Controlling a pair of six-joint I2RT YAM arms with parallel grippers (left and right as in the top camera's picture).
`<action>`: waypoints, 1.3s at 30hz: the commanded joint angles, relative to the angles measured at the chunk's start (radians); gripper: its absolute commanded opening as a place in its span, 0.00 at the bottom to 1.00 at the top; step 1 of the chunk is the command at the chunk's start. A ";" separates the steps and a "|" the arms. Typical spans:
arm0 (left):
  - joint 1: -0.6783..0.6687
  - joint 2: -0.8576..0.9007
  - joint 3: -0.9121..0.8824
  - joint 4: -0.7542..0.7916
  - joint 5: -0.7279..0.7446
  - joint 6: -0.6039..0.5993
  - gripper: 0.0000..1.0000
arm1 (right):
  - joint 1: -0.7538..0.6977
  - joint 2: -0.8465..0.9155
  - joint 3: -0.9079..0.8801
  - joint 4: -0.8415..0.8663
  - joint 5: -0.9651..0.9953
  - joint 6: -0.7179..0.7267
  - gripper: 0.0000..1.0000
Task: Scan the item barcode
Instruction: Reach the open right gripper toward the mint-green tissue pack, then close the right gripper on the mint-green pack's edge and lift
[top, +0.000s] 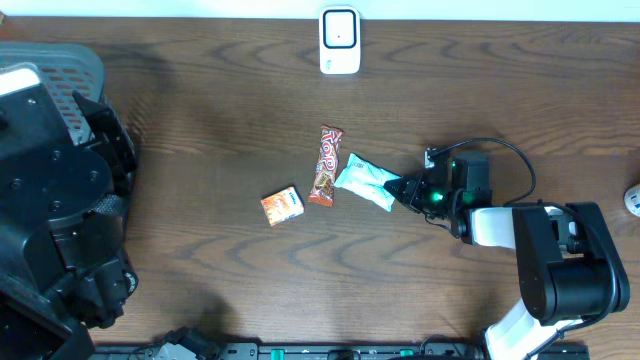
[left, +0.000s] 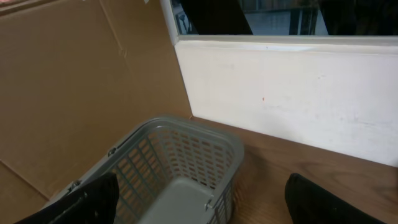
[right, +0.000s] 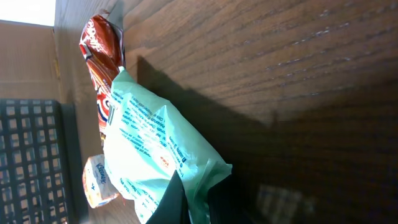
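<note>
Three small packages are seen from overhead near the middle of the table (top: 200, 120). A mint-green packet (top: 365, 182) is flanked by a red candy bar (top: 326, 165) just beside it, and an orange packet (top: 282, 206) lies beyond the bar. One end of the mint-green packet is pinched in the closed jaws of the right gripper (top: 398, 188). A white scanner (top: 340, 42) is set at the far edge, well apart, with bare wood between. A grey basket (top: 75, 70) is partly hidden by the left arm.

From the left wrist, the left gripper (left: 202, 202) is shown spread wide, holding nothing, above the basket (left: 205, 127), whose pale floor is visible. A white wall panel (left: 280, 93) and cardboard (left: 74, 81) are close behind.

From the right wrist, the packet's (right: 149, 143) crimped end is seen clamped by the right gripper (right: 193, 208), with the candy bar (right: 102, 50) beside it.
</note>
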 joint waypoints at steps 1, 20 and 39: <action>0.004 -0.003 0.000 0.000 -0.006 -0.005 0.85 | 0.011 0.119 -0.110 -0.099 0.240 -0.095 0.01; 0.004 -0.003 0.000 0.000 -0.006 -0.005 0.86 | -0.023 -0.780 -0.110 -0.387 -0.156 -0.317 0.01; 0.004 -0.003 0.000 0.000 -0.006 -0.005 0.85 | -0.014 -1.029 -0.107 -0.554 -0.047 -0.333 0.01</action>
